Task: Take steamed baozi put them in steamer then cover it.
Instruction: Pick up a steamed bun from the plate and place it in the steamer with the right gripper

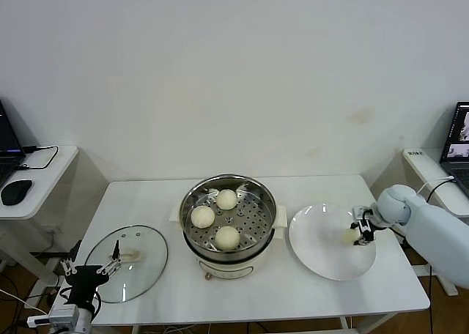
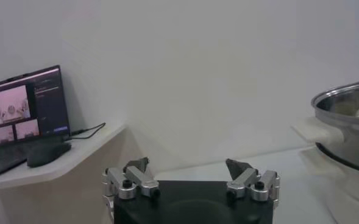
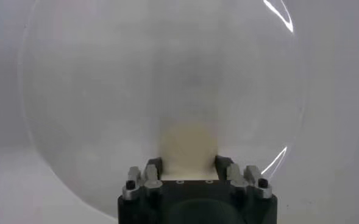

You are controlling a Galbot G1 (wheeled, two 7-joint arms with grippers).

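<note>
right gripper (image 3: 189, 163) at the last baozi (image 3: 189, 149) on the plate (image 1: 322, 257)
jaws closed against the bun's sides, its base hidden behind them; left gripper (image 2: 190, 175) jaws wide apart, empty.

1. The head view was evenly and softly lit, with the white wall (image 1: 234, 70) bright and only faint shadows on it.
2. The steamer (image 1: 229, 220) showed bright reflections along its metal rim, and it cast a soft shadow on the table (image 1: 146, 202).
3. The glass lid (image 1: 126, 263) carried pale glare.
4. The left wrist view was dimmer and hazy, and the laptop (image 2: 24, 115) screen glowed.
5. In the right wrist view the plate (image 3: 94, 91) looked blurred and grey, with thin streaks of glare at its rim; the bun (image 3: 188, 149) was out of focus.
</note>
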